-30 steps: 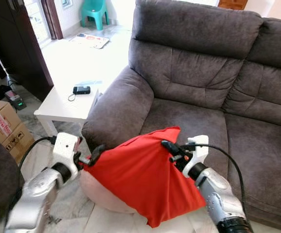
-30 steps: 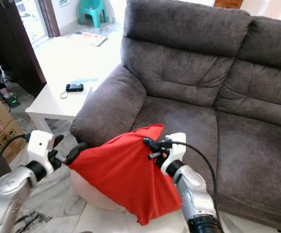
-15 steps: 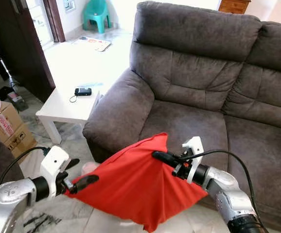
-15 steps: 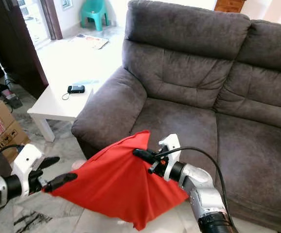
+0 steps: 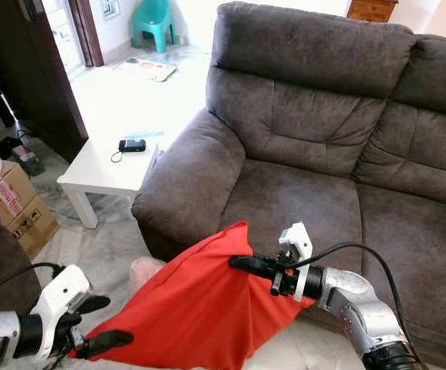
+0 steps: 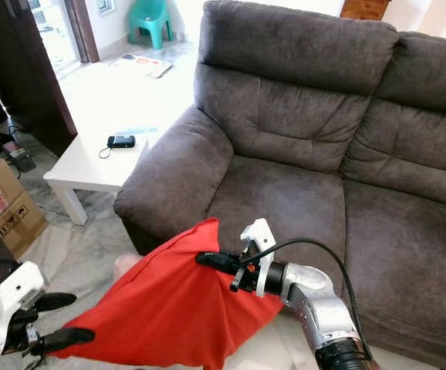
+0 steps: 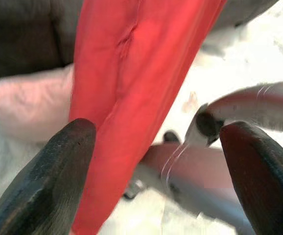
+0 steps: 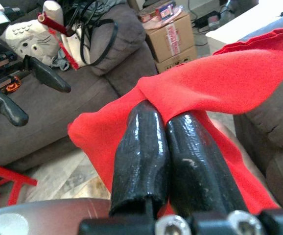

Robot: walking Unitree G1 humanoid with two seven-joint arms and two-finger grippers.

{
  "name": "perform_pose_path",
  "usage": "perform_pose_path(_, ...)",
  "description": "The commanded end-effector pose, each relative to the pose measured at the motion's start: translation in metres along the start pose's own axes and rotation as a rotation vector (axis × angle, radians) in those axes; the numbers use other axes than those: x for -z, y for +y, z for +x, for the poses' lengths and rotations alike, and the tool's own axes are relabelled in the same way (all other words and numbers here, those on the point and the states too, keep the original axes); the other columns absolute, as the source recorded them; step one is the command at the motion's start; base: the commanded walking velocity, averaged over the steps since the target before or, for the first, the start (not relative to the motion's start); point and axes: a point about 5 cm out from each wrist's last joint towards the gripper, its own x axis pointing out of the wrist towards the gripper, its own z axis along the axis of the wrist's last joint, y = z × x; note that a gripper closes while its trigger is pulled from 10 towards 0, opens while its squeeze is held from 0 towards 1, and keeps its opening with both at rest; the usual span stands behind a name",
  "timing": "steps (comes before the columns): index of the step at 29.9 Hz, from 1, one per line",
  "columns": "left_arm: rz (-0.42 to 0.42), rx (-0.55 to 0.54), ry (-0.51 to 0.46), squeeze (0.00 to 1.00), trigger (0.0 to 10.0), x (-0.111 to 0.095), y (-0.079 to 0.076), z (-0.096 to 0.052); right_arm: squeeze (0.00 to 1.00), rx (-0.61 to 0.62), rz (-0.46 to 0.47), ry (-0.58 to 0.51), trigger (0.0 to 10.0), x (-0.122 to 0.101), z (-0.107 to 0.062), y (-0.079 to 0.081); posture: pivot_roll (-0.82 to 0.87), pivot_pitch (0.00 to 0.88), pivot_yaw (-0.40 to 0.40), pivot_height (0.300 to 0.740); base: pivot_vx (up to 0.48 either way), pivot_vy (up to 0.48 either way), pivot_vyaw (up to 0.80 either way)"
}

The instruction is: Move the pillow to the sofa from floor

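Red fabric, the pillow cover (image 5: 192, 308), is hanging stretched between the two grippers in front of the grey sofa (image 5: 323, 154), low over the floor (image 5: 115, 239) and not on the seat. The right gripper (image 6: 205, 259) is clenching the cover's upper corner just before the seat's front edge; the right wrist view is showing what the head views cannot, both black fingers (image 8: 141, 147) pressed tight together with a red fold bunched over their tips. The left gripper (image 5: 106, 339) is sitting at the cover's lower corner, down by the floor. In the left wrist view its two dark fingers (image 7: 58, 166) are standing wide apart, the red cloth running beside one finger and not pinched between them, so this pincer is released. That same view is also showing a pale pink pillow (image 7: 29, 105) lying behind the cloth on the floor; from the head it is peeking out as a pink bulge (image 5: 144, 271) beside the sofa's armrest.

Beside the sofa, a white side table (image 5: 92, 173) is carrying a small black device (image 5: 130, 145). A cardboard box (image 5: 11, 204) with red printing too small to read is standing near the table. Farther back, a teal plastic chair (image 5: 150, 19) is standing on the bright floor. The right wrist view is also catching a grey plush toy (image 8: 26, 32) on another dark sofa.
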Motion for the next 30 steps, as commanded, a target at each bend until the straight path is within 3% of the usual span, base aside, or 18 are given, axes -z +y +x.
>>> perform_pose_path(1, 0.043, -0.004, 0.022, 0.0, 10.0, -0.001, -0.002, 0.002, 0.0, -0.081, -0.084, -0.097, 10.0, -0.028, 0.003, 0.007, 0.24, 0.0, -0.078, 0.74, 0.0, 0.0, 0.0)
perform_pose_path(6, 0.116, -0.038, 0.099, 0.0, 10.0, 0.01, 0.0, 0.005, 0.0, -0.152, -0.08, -0.093, 10.0, -0.03, 0.001, 0.015, 0.24, 0.0, -0.081, 0.74, 0.0, 0.0, 0.0)
perform_pose_path(8, 0.18, -0.106, 0.13, 0.0, 10.0, 0.015, 0.007, 0.009, 0.0, -0.161, -0.081, -0.09, 10.0, -0.03, 0.001, 0.016, 0.24, 0.0, -0.083, 0.74, 0.0, 0.0, 0.0)
perform_pose_path(14, 0.237, -0.224, 0.083, 0.0, 10.0, 0.022, 0.016, 0.022, 0.0, -0.189, -0.079, -0.101, 10.0, -0.034, 0.001, 0.019, 0.24, 0.0, -0.084, 0.74, 0.0, 0.0, 0.0)
perform_pose_path(19, 0.175, -0.285, -0.004, 0.0, 10.0, 0.027, 0.023, 0.031, 0.0, -0.196, -0.08, -0.101, 10.0, -0.035, 0.001, 0.02, 0.23, 0.0, -0.086, 0.74, 0.0, 0.0, 0.0)
perform_pose_path(21, 0.127, -0.252, -0.033, 0.0, 10.0, 0.03, 0.02, 0.034, 0.0, -0.197, -0.077, -0.099, 10.0, -0.035, 0.0, 0.02, 0.23, 0.0, -0.087, 0.74, 0.0, 0.0, 0.0)
perform_pose_path(25, 0.12, -0.206, -0.076, 0.0, 10.0, 0.024, 0.012, 0.035, 0.0, -0.195, -0.073, -0.096, 10.0, -0.034, -0.001, 0.02, 0.23, 0.0, -0.089, 0.74, 0.0, 0.0, 0.0)
perform_pose_path(27, 0.045, -0.126, -0.176, 0.0, 10.0, 0.009, 0.002, 0.03, 0.0, -0.19, -0.068, -0.09, 10.0, -0.032, 0.0, 0.019, 0.23, 0.0, -0.093, 0.74, 0.0, 0.0, 0.0)
perform_pose_path(30, 0.054, -0.066, -0.174, 0.0, 10.0, 0.005, -0.004, 0.025, 0.0, -0.189, -0.063, -0.086, 10.0, -0.031, 0.0, 0.019, 0.24, 0.0, -0.095, 0.74, 0.0, 0.0, 0.0)
